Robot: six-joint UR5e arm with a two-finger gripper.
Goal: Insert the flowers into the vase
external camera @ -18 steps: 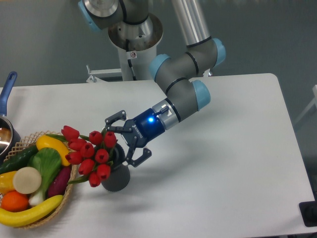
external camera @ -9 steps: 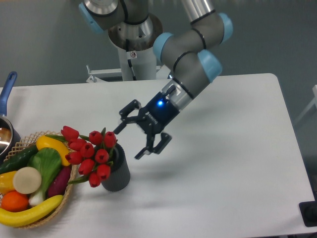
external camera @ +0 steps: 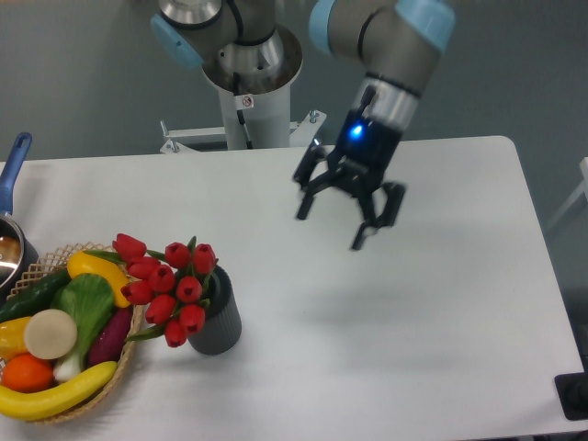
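Note:
The flowers (external camera: 166,286), a bunch of red tulip buds with green leaves, stand with their stems in the vase (external camera: 220,318) and lean left over the basket's edge. The vase is a short dark grey cylinder, upright on the white table at the lower left. My gripper (external camera: 331,231) is open and empty, raised well above the table, up and to the right of the vase.
A wicker basket (external camera: 46,260) of toy fruit and vegetables sits left of the vase, touching the flowers. A pot with a blue handle (external camera: 13,165) is at the far left edge. The arm's base (external camera: 248,87) stands behind the table.
My open gripper has drawn away from the flowers and vase, rising and moving to the right. The flowers stay in the vase.

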